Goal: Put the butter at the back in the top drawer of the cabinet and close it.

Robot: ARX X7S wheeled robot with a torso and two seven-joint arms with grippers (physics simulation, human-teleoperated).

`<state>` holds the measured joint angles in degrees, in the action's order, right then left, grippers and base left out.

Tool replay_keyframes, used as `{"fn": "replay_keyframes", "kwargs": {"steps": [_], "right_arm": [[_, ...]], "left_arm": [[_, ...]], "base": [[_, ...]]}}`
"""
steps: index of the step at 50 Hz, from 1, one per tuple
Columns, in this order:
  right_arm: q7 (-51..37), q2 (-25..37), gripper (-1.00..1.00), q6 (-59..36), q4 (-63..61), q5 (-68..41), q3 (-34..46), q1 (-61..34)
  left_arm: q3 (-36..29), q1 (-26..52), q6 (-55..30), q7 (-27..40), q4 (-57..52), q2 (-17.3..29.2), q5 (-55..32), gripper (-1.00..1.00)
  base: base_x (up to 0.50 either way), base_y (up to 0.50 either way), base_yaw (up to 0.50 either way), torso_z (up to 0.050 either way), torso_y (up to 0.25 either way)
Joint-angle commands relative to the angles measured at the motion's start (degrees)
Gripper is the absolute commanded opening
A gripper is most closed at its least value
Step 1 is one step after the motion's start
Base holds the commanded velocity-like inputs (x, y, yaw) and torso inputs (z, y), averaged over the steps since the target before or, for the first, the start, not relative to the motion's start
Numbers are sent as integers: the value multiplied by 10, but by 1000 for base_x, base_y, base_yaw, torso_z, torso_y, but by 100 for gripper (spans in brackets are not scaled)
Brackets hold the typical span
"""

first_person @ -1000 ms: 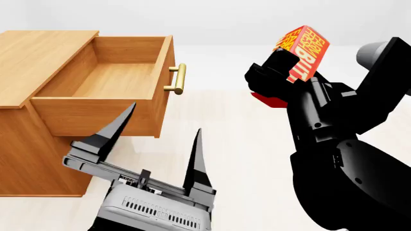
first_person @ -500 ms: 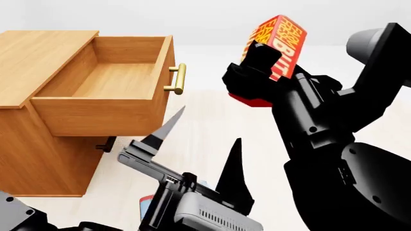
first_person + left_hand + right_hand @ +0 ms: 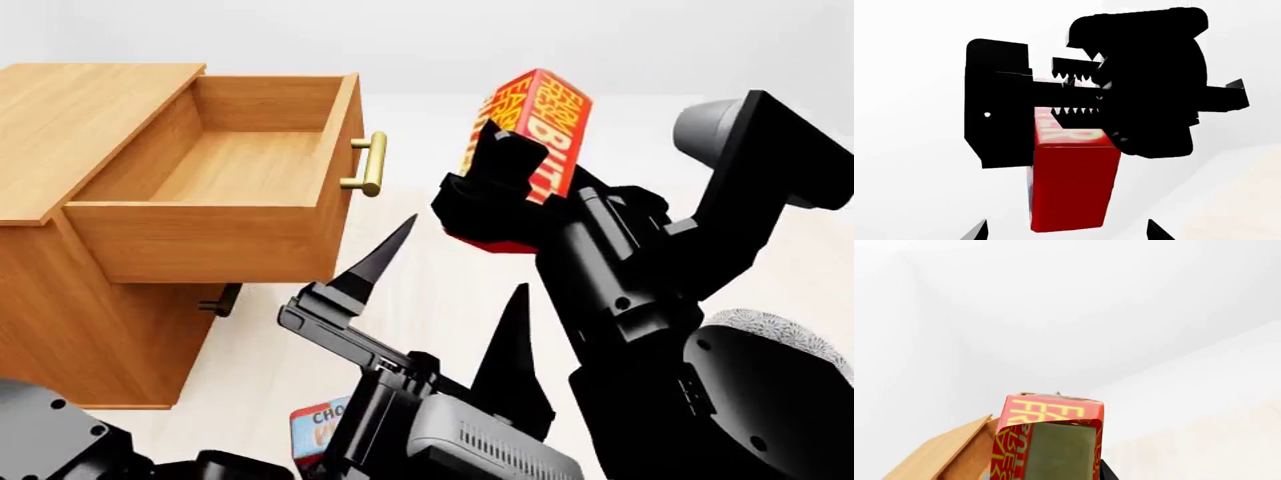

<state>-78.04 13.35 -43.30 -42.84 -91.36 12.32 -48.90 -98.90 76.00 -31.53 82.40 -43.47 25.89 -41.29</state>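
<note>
The right pincer (image 3: 501, 190) grips the butter (image 3: 531, 130) at upper centre, carrying it; next, leftward over the open top drawer (image 3: 227, 170).

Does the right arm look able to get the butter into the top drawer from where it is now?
Probably yes. The right gripper holds the butter above the height of the top drawer, which stands open, and nothing lies between them.

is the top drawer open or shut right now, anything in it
Open. The top drawer is pulled out of the cabinet, and its bare wood floor shows nothing inside. The butter is in the right gripper.
</note>
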Motion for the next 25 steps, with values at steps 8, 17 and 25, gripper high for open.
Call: {"fn": "replay_keyframes", "kwargs": {"steps": [8, 17, 25], "right_arm": [[-1, -1, -100, 10, -23, -13, 4, 25], [-16, -1, -100, 14, -37, -23, 11, 27], [-28, -1, -100, 17, -45, -32, 17, 23]], "left_arm": [[12, -7, -2, -8, 5, 0, 6, 100], [14, -15, 2, -13, 11, 2, 13, 100], [19, -18, 3, -17, 14, 4, 14, 100]], "base": [[0, 0, 0, 1, 1], [0, 0, 0, 0, 1], [0, 0, 0, 0, 1]]}}
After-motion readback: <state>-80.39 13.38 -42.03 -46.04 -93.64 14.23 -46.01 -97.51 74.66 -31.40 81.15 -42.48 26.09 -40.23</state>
